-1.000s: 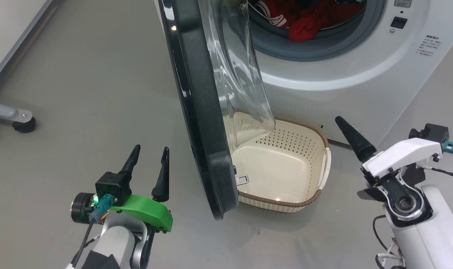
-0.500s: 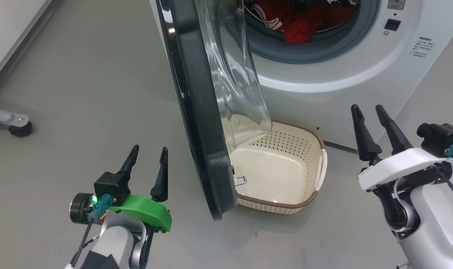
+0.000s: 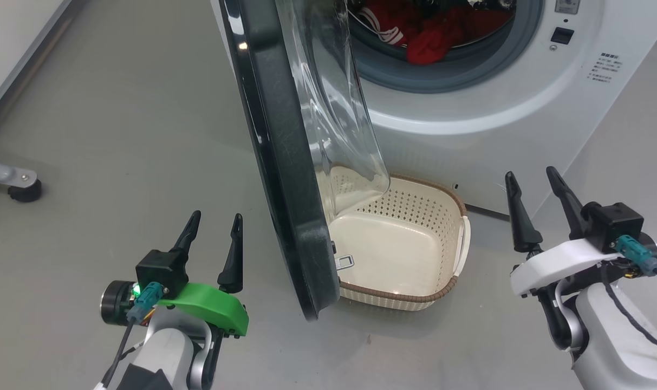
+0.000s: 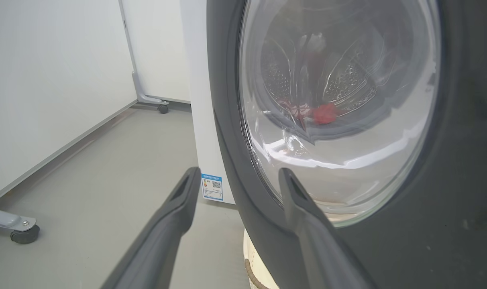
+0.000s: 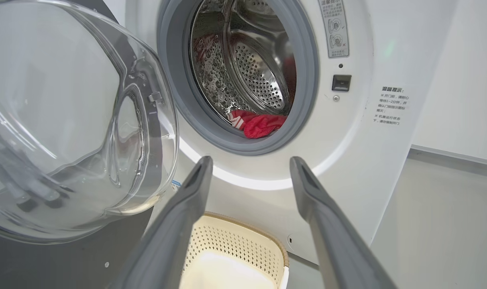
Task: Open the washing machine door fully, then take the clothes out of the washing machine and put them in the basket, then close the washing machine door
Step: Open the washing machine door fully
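The washing machine door [image 3: 285,162] stands partly open, its black rim edge-on toward me and its clear glass bowl [image 5: 66,120] bulging toward the white washing machine [image 3: 496,108]. Red clothes [image 3: 431,38] with white stripes lie in the steel drum [image 5: 247,68], low at the grey ring. The cream basket [image 3: 398,249] sits on the floor below the opening, partly under the door. My left gripper [image 3: 213,222] is open, just left of the door's lower rim. My right gripper [image 3: 534,179] is open, right of the basket, pointing at the machine front.
A grey floor stretches to the left. A metal leg with a black castor [image 3: 22,189] stands at the far left by a white wall panel. A blue sticker [image 4: 212,186] sits low on the machine's front. A printed label [image 3: 604,65] is on the machine front.
My right arm has turned so both fingers now point up toward the machine, then moved slightly. The camera shifted a little. The left gripper and door stay put.
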You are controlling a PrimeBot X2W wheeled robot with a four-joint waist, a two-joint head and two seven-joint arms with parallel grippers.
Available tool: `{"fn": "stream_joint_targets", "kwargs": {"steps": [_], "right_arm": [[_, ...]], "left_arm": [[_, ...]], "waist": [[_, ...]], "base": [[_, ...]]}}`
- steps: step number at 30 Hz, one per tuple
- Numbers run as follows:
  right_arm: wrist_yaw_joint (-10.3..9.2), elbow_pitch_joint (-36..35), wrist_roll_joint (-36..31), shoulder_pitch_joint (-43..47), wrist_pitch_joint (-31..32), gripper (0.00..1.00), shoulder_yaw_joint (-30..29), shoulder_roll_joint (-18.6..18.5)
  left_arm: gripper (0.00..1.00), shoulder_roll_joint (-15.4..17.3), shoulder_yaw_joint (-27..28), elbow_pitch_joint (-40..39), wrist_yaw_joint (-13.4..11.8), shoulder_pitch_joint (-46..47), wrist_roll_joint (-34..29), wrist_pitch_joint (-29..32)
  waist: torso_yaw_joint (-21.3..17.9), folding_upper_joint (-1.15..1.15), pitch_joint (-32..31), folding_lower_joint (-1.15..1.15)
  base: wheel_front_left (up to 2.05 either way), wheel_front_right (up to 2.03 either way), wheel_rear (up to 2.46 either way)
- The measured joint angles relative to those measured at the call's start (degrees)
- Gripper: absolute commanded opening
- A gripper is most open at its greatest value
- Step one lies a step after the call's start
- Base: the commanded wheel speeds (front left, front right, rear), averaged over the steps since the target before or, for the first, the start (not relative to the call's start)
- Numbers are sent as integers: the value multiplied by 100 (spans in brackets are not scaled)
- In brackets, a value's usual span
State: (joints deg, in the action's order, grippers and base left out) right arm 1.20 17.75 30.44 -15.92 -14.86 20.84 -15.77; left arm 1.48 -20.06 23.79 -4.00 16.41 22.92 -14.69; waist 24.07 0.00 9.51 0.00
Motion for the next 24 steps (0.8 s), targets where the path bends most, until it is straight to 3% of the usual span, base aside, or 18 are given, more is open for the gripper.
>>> {"fn": "stream_joint_targets", "kwargs": {"steps": [7, 24], "right_arm": [[-188, 160, -335, 2, 0, 100, 100, 113], [-287, 151, -602, 2, 0, 100, -140, 379]], "left_arm": [[100, 0, -2, 23, -1, -4, 0, 0], [100, 0, -30, 113, -24, -101, 30, 0]], "waist": [[-14, 0, -17, 0], [-39, 0, -33, 0]], "base": [[0, 0, 0], [0, 0, 0]]}}
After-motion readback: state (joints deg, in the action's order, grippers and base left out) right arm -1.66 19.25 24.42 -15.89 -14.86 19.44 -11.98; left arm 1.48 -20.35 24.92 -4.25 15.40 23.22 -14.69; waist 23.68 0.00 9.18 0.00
